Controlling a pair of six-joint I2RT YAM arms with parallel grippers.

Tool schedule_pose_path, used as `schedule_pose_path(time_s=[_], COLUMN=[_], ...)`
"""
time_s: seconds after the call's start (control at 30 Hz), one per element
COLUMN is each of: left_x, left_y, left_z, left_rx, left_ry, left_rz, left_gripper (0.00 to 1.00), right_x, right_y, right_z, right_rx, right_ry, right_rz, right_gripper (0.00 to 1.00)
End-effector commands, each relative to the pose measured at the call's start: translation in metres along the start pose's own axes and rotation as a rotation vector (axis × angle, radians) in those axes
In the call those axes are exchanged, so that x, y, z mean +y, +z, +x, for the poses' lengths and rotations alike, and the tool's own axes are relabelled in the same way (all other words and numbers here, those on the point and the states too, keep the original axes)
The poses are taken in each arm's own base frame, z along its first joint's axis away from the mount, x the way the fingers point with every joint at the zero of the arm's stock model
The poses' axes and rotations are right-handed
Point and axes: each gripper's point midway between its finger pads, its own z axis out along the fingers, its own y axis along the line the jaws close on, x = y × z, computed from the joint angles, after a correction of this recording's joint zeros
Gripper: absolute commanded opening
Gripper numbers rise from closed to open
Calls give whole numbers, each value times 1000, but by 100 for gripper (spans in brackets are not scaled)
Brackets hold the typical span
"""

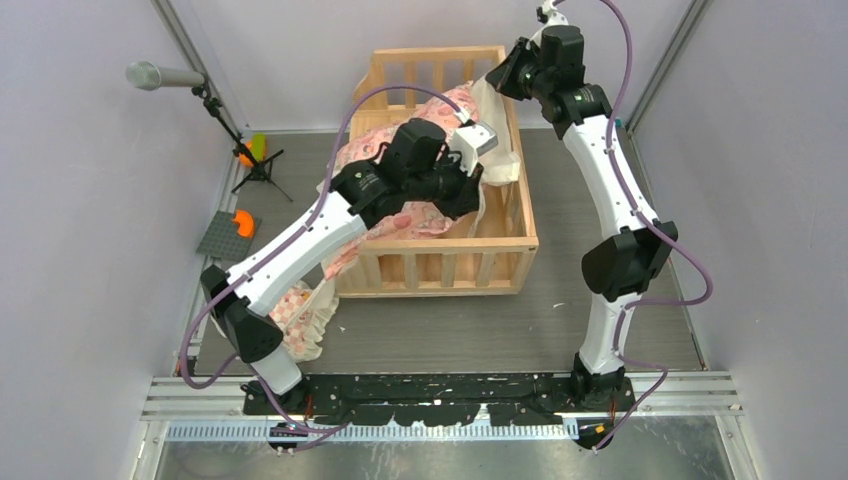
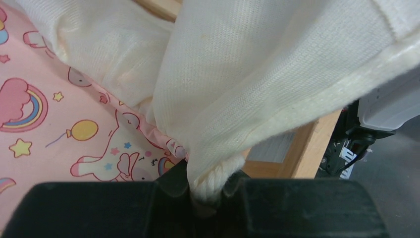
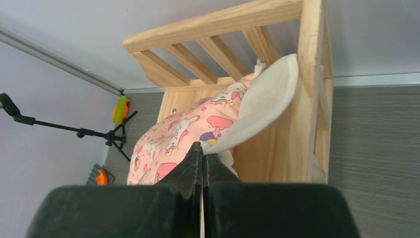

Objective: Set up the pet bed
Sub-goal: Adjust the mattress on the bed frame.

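Observation:
The pet bed (image 1: 440,265), a pale wood slatted frame, stands mid-table. The pink printed cushion (image 1: 420,215) lies rumpled inside it, spilling over the left side. My left gripper (image 1: 470,190) is inside the bed near its right side, shut on the cushion's cream frill (image 2: 257,74); the left wrist view shows the frill bunched between the jaws of the left gripper (image 2: 210,186). My right gripper (image 1: 497,80) is at the far right corner, shut on the thin frill edge (image 3: 267,94), as the right wrist view of it (image 3: 203,151) shows. The small frilled pillow (image 1: 305,320) lies outside, under my left arm.
A microphone on a stand (image 1: 165,77) with a tripod base (image 1: 255,170) stands at the far left. An orange and green item (image 1: 250,150) and a grey plate with an orange piece (image 1: 232,232) lie beside the left wall. Grey walls close both sides.

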Motion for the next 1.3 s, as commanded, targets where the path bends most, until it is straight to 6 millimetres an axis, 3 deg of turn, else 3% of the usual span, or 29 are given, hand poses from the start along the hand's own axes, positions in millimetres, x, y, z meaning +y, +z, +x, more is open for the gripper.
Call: schedule_pose_path(time_s=[0.0, 0.13, 0.2, 0.27, 0.3, 0.4, 0.6, 0.7, 0.87, 0.97, 1.07, 1.17, 1.27], left_x=[-30, -44, -50, -55, -57, -59, -68, -69, -41, -19, -9, -8, -13], left_y=[2, 5, 5, 3, 1, -8, -44, -65, -104, -125, -140, -159, -181], left_z=[-7, -2, -1, -1, -1, -3, -20, -34, -55, -51, -34, -16, 4], left_rx=[15, 43, 49, 49, 49, 47, -20, -75, -170, -187, -175, -186, -189], left_ry=[52, 68, 77, 83, 85, 87, 104, 115, 93, 49, 1, -39, -99], left_rz=[99, 143, 158, 169, 171, 171, 177, 155, -54, -202, -271, -292, -287], left_gripper=[15, 20, 31, 44, 45, 47, 56, 60, 67, 69, 73, 76, 75], right_x=[12, 13, 12, 13, 12, 8, -11, -15, -19, -29, -39, -40, -24], right_y=[-43, -55, -61, -64, -66, -71, -82, -92, -115, -134, -155, -168, -187], right_z=[-49, -57, -62, -64, -64, -62, -67, -74, -74, -57, -27, 12, 47], right_rx=[-152, -175, -192, -196, -195, -185, -216, -245, -257, -207, -99, 27, 147], right_ry=[-99, -121, -126, -137, -143, -157, -182, -186, -182, -171, -171, -156, -117], right_rz=[13, 33, 48, 51, 54, 78, 186, 225, 267, 317, 346, 310, 204], right_gripper=[0, 1, 4, 17, 24, 31, 51, 53, 53, 57, 66, 71, 76])
